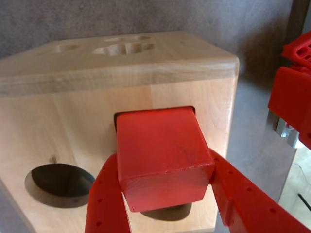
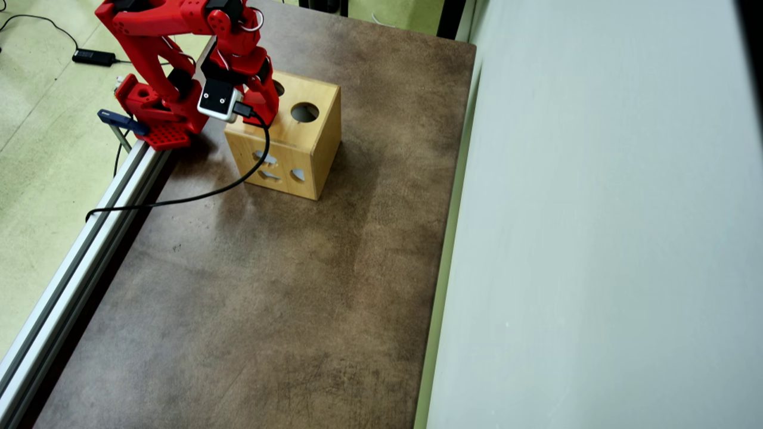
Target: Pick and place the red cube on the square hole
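In the wrist view my gripper (image 1: 163, 162) is shut on the red cube (image 1: 163, 150), one red finger pressing each side. The cube's far end sits at the mouth of the square hole (image 1: 115, 118), of which only a dark sliver shows round the cube's top edge. That hole is cut in the upper face of the light wooden box (image 1: 73, 126). Seen from overhead, the gripper (image 2: 262, 113) hangs over the left part of the box (image 2: 310, 155), and the arm hides the cube and the square hole.
A round hole (image 1: 60, 184) lies left of the cube, and a second dark cut-out (image 1: 167, 212) shows under it. The arm's red base (image 2: 152, 113) stands left of the box, beside an aluminium rail (image 2: 77, 250). A black cable (image 2: 179, 199) crosses the brown table (image 2: 268, 298). A pale wall (image 2: 596, 208) bounds the right side.
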